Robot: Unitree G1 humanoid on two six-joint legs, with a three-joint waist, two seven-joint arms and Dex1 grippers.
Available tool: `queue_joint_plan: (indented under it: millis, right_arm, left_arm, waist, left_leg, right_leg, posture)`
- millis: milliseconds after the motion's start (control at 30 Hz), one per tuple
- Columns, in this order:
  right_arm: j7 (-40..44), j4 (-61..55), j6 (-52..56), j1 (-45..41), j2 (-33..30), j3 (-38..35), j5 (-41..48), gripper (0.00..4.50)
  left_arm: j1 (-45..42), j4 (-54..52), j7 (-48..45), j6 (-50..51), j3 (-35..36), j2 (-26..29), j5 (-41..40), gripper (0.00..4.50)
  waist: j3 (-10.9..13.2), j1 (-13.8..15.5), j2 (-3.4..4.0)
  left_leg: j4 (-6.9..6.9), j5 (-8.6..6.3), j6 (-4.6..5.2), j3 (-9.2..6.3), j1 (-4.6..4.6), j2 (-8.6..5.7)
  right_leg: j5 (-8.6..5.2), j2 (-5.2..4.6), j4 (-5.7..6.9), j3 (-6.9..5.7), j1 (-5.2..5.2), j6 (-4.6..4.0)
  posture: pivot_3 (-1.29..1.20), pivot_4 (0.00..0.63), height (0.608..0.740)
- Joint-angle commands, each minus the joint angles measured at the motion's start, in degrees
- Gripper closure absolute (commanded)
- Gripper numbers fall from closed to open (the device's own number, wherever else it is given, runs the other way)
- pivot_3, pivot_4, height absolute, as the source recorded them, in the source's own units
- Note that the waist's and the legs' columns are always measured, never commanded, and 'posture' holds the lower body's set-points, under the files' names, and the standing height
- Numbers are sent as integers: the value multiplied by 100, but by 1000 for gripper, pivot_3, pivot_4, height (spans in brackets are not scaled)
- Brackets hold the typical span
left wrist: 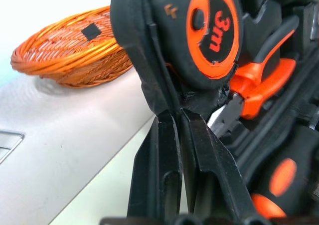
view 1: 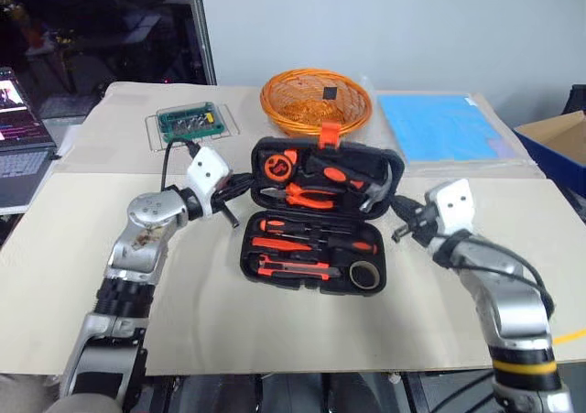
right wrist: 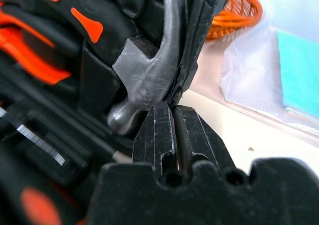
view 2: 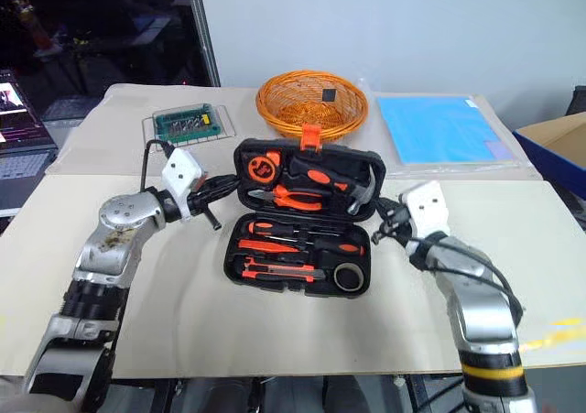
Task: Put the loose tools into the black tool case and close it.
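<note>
While the black tool case (view 1: 317,216) lies open in the middle of the paper-covered table (view 1: 275,326), its lid tilted up toward the orange wicker basket (view 1: 316,102) behind it, both of the robot's grippers pinch that lid from opposite sides. The left gripper (view 1: 240,186) has its two black fingers (left wrist: 164,150) pressed together on the lid's left rim, right beside the orange-and-black tape measure (view 1: 277,166) seated in the upper recess. The right gripper (view 1: 400,213) is likewise clamped, its fingers (right wrist: 162,135) closed on the lid's right rim next to the grey steel hammer head (right wrist: 144,80). In the lid, pliers with orange grips (view 1: 302,196) sit below the tape measure. In the lower half, which rests flat on the table, screwdrivers with orange-and-black handles (view 1: 293,225) lie in their moulded slots, a flat orange-and-black knife-like tool (view 1: 295,267) lies along the near edge, and a small dark tape ring (view 1: 365,274) sits in the near right corner. An orange latch (view 1: 328,136) stands on the lid's far edge. A green-topped clear box of bits (view 1: 189,122) rests on the far left of the table, a blue folder (view 1: 439,127) on the far right, and a laptop (view 1: 20,124) stands off to the left
</note>
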Motion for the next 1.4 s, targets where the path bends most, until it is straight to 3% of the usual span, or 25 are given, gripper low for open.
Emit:
queue_joint_plan:
  millis: [33,100,167,300,433,500,567,700,767,933,1167,1300,1400]
  right_arm:
    - [254,-637,-454,239,-236,-350,142,4500]
    - [501,-980,-297,593,-511,-391,192,4500]
    - [908,-1396,-176,1153,-1043,-483,84,3781]
    - [1893,-2131,241,2535,-2093,-1276,218,3781]
    - [2830,-2774,1021,3487,-2394,-2349,1294,3781]
    - [2977,-2899,1300,3512,-2414,-2551,1833,4291]
    - [2929,-3096,1590,3363,-2419,-2293,2362,4459]
    - [2600,-3139,1533,2991,-2481,-990,1956,4459]
    - [2213,-2876,1515,2645,-2472,-114,1363,4500]
    - [1352,-2420,1811,1908,-2088,690,800,4500]
    - [-74,-1859,2930,269,-774,845,632,4500]
    - [-864,-525,2968,-1124,-56,1149,58,4500]
    - [-959,424,2663,-1732,253,1421,-210,4500]
  left_arm:
    - [302,-567,-501,406,201,259,-543,3548]
    - [619,-829,-818,1029,413,643,-927,2746]
    - [992,-1003,-1274,1517,658,1197,-1266,2041]
    - [1638,-1051,-2137,2163,1187,2226,-1834,2041]
    - [1946,-1551,-2740,2853,1627,2692,-2712,2041]
    - [2008,-1826,-2872,3114,1711,2791,-3028,1999]
    - [2092,-2154,-3003,3169,1772,2867,-3235,1999]
    - [2131,-2704,-3029,3079,1711,2835,-3410,1999]
    - [2083,-3043,-2956,3191,1648,2794,-3631,1502]
    - [2071,-3565,-2858,3039,1495,2788,-3667,65]
    - [2075,-3775,-2446,2746,1166,2569,-3329,65]
    - [1786,-3753,-1641,2875,770,2168,-3060,65]
    - [1559,-3659,-1222,2877,490,1882,-2833,65]
  waist:
    - [2,-5,3]
    - [3,-15,6]
    - [2,-34,6]
    - [3,-5,6]
    - [2,47,5]
    - [-1,60,0]
    - [-2,61,-9]
    - [-2,34,-15]
    - [-2,14,-16]
    - [0,9,-14]
    - [2,-46,-21]
    - [2,-27,-21]
    - [2,-35,-21]
  left_leg:
    - [-1,-1,-1,1,14,2]
    - [-1,1,-3,15,30,9]
    - [-1,2,-4,18,34,14]
    - [-12,0,-7,14,37,17]
    - [-5,-1,-8,7,40,24]
    - [-5,-1,-10,11,41,27]
    - [-5,-22,-45,8,64,43]
    - [-5,-27,-53,18,87,72]
    - [-6,-28,-54,24,94,80]
    - [-7,-17,-35,44,87,74]
    - [-7,-12,-26,72,84,86]
    - [-6,-10,-28,80,87,93]
    - [-4,-8,-30,86,88,90]
  right_leg:
    - [-5,-1,0,0,12,-5]
    - [-8,-6,3,0,16,-16]
    - [-9,-6,12,1,15,-17]
    - [-32,-4,21,-6,8,-27]
    - [-60,-14,19,-18,19,-59]
    - [-79,-24,17,-17,28,-27]
    - [-79,-25,10,-18,28,-28]
    - [-75,-23,5,-17,35,-36]
    - [-72,-21,4,-21,23,-43]
    - [-70,-21,6,-17,16,-46]
    - [-45,0,18,-10,8,-60]
    - [-42,12,17,-15,9,-65]
    - [-34,13,16,-9,11,-65]
  posture:
    - [0,150,740]
    - [0,150,740]
    - [0,150,740]
    - [0,150,740]
    - [0,150,740]
    - [0,150,740]
    - [0,150,740]
    - [0,150,740]
    - [0,150,740]
    - [0,150,740]
    - [0,150,740]
    - [0,150,740]
    - [0,150,740]
